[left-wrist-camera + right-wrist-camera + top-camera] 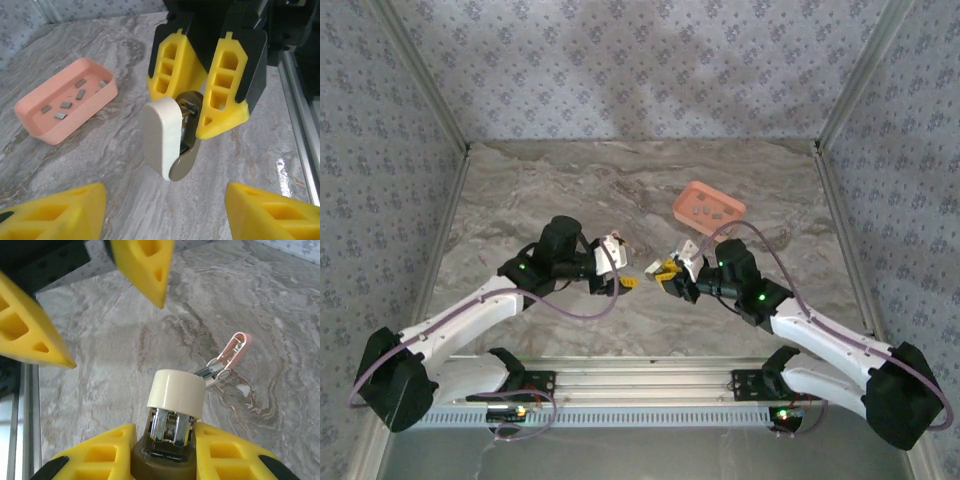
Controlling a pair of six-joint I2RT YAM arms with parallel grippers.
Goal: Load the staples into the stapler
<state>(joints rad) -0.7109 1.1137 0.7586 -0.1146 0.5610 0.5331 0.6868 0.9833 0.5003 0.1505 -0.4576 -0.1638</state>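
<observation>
My right claw [165, 462] is clamping the stapler [175, 395] by its brown base at the bottom centre of the right wrist frame. The cream top is standing away from the base, and the metal channel is showing between them. My left claw [162, 220] is standing wide open and holding nothing, its yellow fingers [55, 215] occupying the lower corners of the left wrist frame and facing the stapler. The staples [65, 104] are lying loose in the pink tray [82, 120] at the left of that frame, well apart from both claws. A pink clip [227, 357] is lying on the table [110, 355], right of centre in the right wrist frame.
</observation>
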